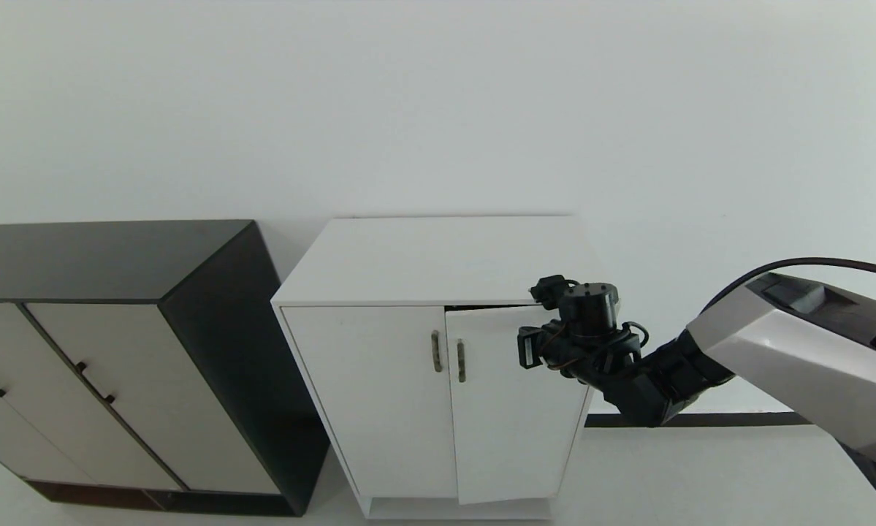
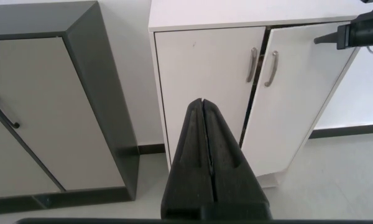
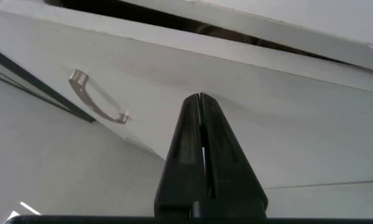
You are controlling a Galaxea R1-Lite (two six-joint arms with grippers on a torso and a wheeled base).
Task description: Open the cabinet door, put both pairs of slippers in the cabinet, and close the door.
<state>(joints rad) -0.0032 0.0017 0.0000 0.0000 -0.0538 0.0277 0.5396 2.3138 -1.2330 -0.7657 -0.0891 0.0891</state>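
Note:
The white cabinet (image 1: 438, 259) (image 2: 236, 12) stands against the wall with two doors. Its left door (image 1: 372, 409) is flush. Its right door (image 1: 511, 416) (image 2: 292, 106) (image 3: 255, 93) hangs slightly ajar, with a dark gap along its top edge. Two metal handles (image 1: 461, 360) (image 2: 271, 68) meet at the middle seam, and one handle (image 3: 96, 99) appears in the right wrist view. My right gripper (image 1: 543, 291) (image 2: 326, 40) (image 3: 201, 98) is shut and empty, close to the upper outer part of the ajar door. My left gripper (image 2: 202, 102) is shut and empty, well back from the cabinet front.
A dark cabinet (image 1: 116, 259) (image 2: 43, 25) with pale doors stands close beside the white one, on its left. Bare floor (image 1: 701, 475) lies to the right of the white cabinet, below a dark baseboard (image 1: 737, 419).

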